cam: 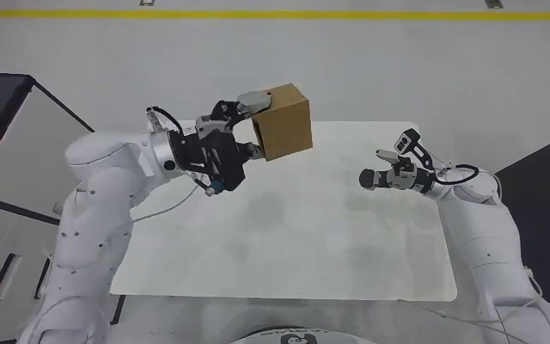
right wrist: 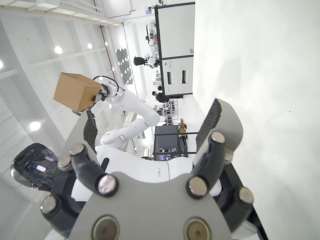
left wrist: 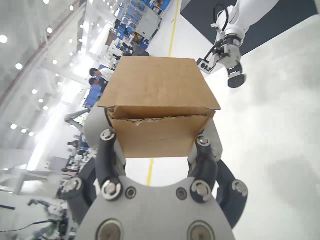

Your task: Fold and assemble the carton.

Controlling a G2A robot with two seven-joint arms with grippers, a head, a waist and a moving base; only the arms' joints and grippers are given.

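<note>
Between jaws of left tool (cam: pixel 255 127), carton (cam: pixel 286 120)

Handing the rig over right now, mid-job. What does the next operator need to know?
Left end effector: shut on the carton, holding it in the air over the far edge of the table.
Right end effector: open, empty, over the table on its own side, apart from the carton.
Done: carton is box-shaped; the faces in view look closed, save the one toward the left wrist.
Left: the flap facing the left wrist is not fully closed, so check it; then probably set the carton down.

Aloft — carton (cam: pixel 286 121) in left gripper (cam: pixel 254 127)
</note>
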